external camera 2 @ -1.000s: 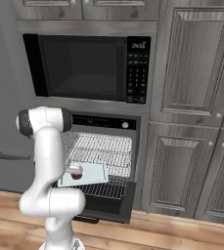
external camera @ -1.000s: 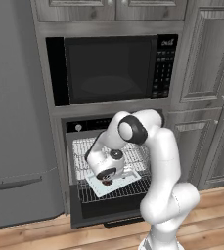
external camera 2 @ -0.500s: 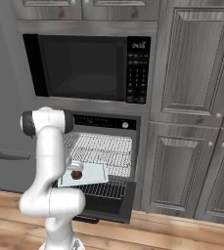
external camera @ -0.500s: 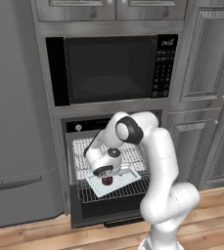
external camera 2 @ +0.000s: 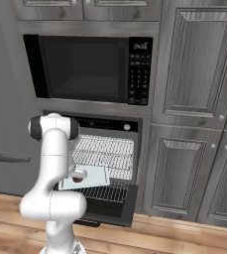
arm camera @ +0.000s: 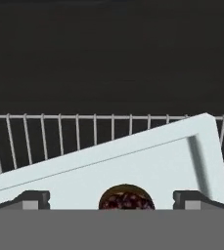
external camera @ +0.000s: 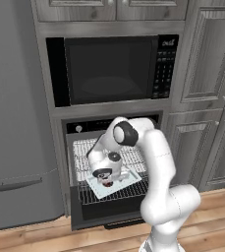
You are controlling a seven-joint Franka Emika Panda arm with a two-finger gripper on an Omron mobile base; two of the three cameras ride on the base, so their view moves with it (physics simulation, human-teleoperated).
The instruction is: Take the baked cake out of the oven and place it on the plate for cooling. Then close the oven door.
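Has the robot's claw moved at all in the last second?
Yes. The gripper has come down toward the cake on the pale tray, judged against the oven racks.

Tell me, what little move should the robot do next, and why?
Probably ease a little lower, then close on the baked cake. In the hand view the end effector is open, with one fingertip on each side of the cake, which sits on the pale square tray on the oven's wire rack. Nothing is gripped yet.
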